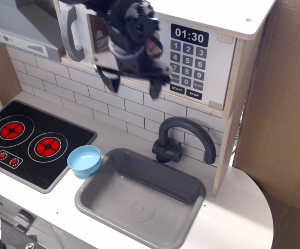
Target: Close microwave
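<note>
The microwave (191, 49) sits high up at the back of the toy kitchen, above the white tiles and the sink (142, 199). It is a long box lying sideways, and its front faces out into the room. It is light wood with a white door, a grey curved handle (71, 37) at the left end, and black buttons with white numbers at the right. The door looks flat against the front. The gripper (132, 85) hangs just in front of it, with its two fingers spread open, holding nothing.
</note>
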### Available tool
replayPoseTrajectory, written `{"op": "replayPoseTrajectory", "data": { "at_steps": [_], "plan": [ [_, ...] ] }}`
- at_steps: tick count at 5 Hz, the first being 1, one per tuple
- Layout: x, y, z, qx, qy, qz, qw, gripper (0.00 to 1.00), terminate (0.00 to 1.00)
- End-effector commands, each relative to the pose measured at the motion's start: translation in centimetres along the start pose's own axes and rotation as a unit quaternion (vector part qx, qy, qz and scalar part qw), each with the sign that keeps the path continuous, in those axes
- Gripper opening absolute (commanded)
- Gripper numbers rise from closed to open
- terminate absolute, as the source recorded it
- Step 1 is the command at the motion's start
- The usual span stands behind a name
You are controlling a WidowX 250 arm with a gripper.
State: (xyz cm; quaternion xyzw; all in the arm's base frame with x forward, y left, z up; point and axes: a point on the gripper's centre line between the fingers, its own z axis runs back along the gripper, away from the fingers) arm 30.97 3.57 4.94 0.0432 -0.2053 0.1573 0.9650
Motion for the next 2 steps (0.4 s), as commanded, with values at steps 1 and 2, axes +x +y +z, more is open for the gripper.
{"op": "replayPoseTrajectory", "data": {
  "at_steps": [1,2],
  "plan": [
    [-1.00,-0.90,-0.10,-0.056,0.034,0.001,0.9979,1.00,0.00],
    [-1.00,-0.90,-0.10,-0.056,0.034,0.001,0.9979,1.00,1.00]
  ]
}}
